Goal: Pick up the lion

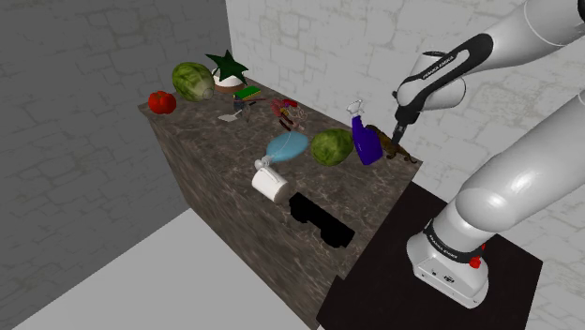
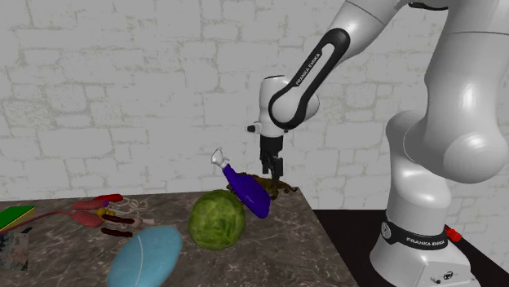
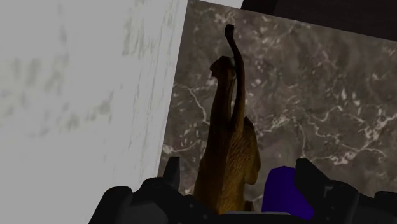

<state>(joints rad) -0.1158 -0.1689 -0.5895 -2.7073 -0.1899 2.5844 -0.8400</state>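
The white wall (image 3: 76, 95) runs close along one edge of the dark marbled worktop (image 1: 375, 187), and the task's thing sits in the corner next to it. The white arm (image 1: 525, 169) reaches over from its stand and hangs its wrist above that corner. A green cabbage (image 2: 216, 220) lies toward the middle of the worktop. Touching or just beside it is a purple spray bottle (image 2: 249, 194), tipped over with its nozzle up. The brown lion (image 3: 226, 153) lies just behind the bottle, between the bottle and the wall edge.

The tool (image 2: 272, 169) points straight down, directly above the lion and not touching it. Its fingers stand apart and hold nothing. In the wrist view the lion's long axis, body to thin tail, runs away from the tool alongside the wall edge and crosswise to the line between the fingers. I judge that a straight descent would let them close across its narrow flanks without turning the wrist. The bottle's body also juts into the gap, near the finger farther from the wall. That finger may catch the bottle on the way down.
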